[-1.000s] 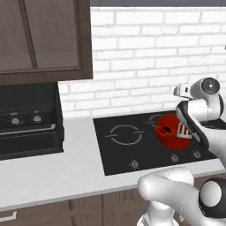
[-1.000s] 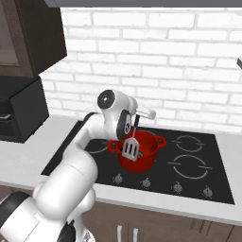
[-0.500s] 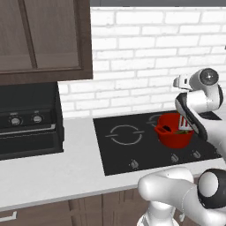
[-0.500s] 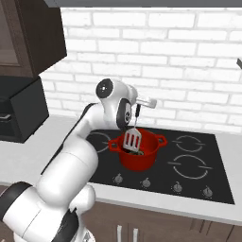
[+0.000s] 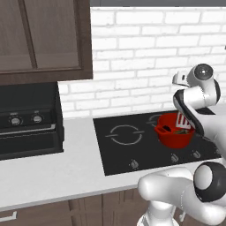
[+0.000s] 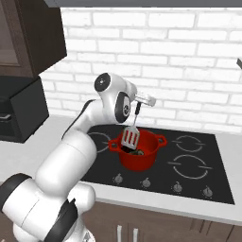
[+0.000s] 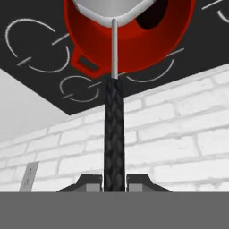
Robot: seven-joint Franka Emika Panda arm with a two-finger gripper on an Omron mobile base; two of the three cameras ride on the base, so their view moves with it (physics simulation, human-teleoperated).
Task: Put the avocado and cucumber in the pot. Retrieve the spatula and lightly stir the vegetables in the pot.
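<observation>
We see the end effector (image 7: 114, 183) pinching the black handle of the spatula (image 6: 131, 137), its two dark tips pressed against the handle on either side in the hand view. The spatula hangs head-down, and its slotted silver head sits at the near rim of the pot (image 6: 142, 158), partly inside the opening as seen from the right base view. From the left base view the head (image 5: 183, 120) shows over the right part of the pot's opening.

The pot stands on the black cooktop (image 6: 198, 182), on a burner left of the middle, with both loop handles free. Inside it we make out a dark rounded shape, probably the avocado (image 6: 126, 150), and an olive-green piece beside it that we take for the cucumber (image 6: 138, 152); both are small and partly hidden behind the spatula head.

Around the pot the cooktop is bare: burner rings lie open to its right and left, and the knob row runs along the front edge. The pale counter (image 5: 53, 165) stretches wide to the left, up to a dark oven unit (image 5: 26, 123). Behind, the white brick wall (image 6: 189, 71) stands close to the cooktop's back edge, and a dark cabinet (image 5: 42, 37) hangs above the counter's left part.
</observation>
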